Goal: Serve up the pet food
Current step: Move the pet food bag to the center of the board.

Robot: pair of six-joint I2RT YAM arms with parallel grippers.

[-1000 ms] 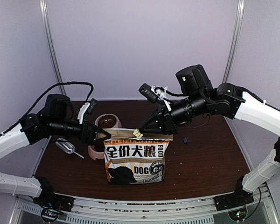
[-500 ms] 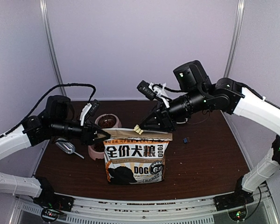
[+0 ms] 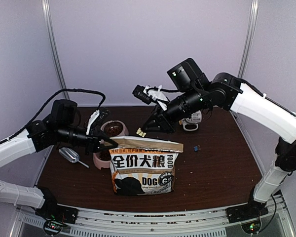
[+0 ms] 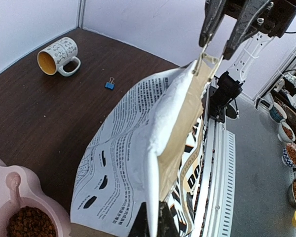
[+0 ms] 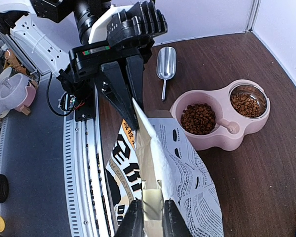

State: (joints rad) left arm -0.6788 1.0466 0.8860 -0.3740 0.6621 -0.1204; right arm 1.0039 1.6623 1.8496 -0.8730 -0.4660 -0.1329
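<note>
The white and orange dog-food bag (image 3: pixel 144 165) stands upright at the table's middle. My left gripper (image 3: pixel 110 143) is shut on the left end of its top edge; the bag's white edge sits between the jaws (image 4: pixel 155 224). My right gripper (image 3: pixel 144 131) is shut on a small beige clip (image 5: pixel 153 195), held just above the bag's top edge. Whether the clip touches the bag I cannot tell. Pet food (image 5: pixel 198 118) fills both cups of the pink double bowl (image 5: pixel 222 143), left of the bag behind my left gripper.
A silver scoop (image 3: pixel 70 155) lies left of the bowl. A patterned mug (image 3: pixel 191 121) lies on its side at the back right. A small blue binder clip (image 3: pixel 195 147) lies right of the bag. Metal rails run along the near table edge.
My left gripper has closed on the bag's top left edge. My right gripper has drifted back-left, holding the beige clip just above the bag's top edge.
</note>
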